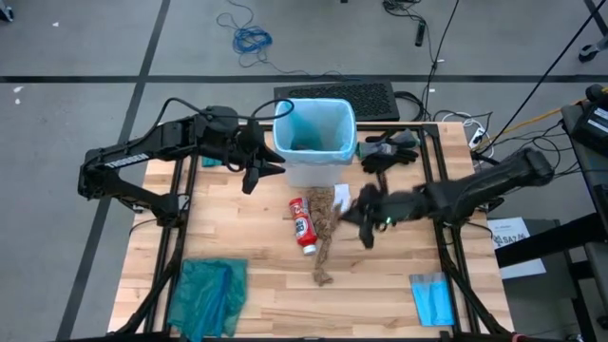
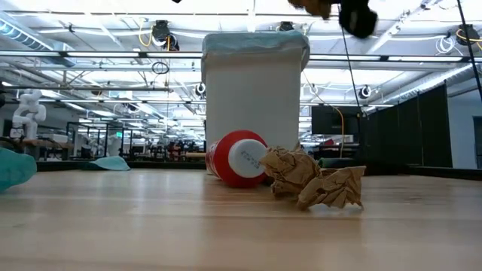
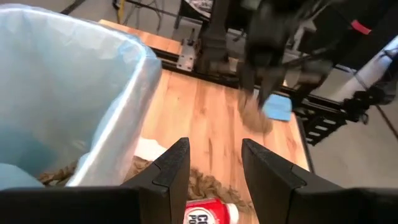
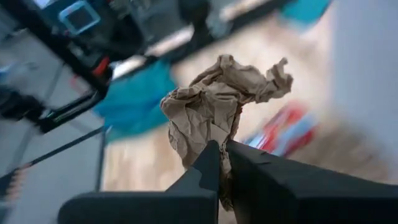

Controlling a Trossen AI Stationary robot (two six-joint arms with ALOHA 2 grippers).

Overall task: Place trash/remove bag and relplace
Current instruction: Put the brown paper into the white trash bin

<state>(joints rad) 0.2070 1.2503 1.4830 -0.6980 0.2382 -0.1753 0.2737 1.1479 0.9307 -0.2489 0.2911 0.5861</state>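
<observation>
A white bin (image 1: 315, 161) lined with the light-blue bag (image 1: 313, 133) stands at the table's far middle. In front of it lie trash pieces: a red-and-white bottle (image 1: 302, 225), crumpled brown paper scraps (image 1: 323, 237) and a white scrap (image 1: 341, 197). My right gripper (image 4: 222, 152) hovers right of this litter, shut on a crumpled brown paper wad (image 4: 217, 106). My left gripper (image 3: 214, 165) stands open at the bin's left side, nothing between its fingers. My right gripper pinches the paper wad's near end (image 4: 214, 138) between its two fingers. Most of the wad bulges out past the fingertips. In the low view the gripper (image 2: 354, 16) and the wad (image 2: 312, 6) are high above the table, clear of the other litter.
A darker teal-green plastic bag (image 1: 209, 294) lies at the near left corner, and a small folded blue sheet (image 1: 432, 299) at the near right. Dark gloves (image 1: 389, 152) lie right of the bin. The wood between the litter and the near edge is bare.
</observation>
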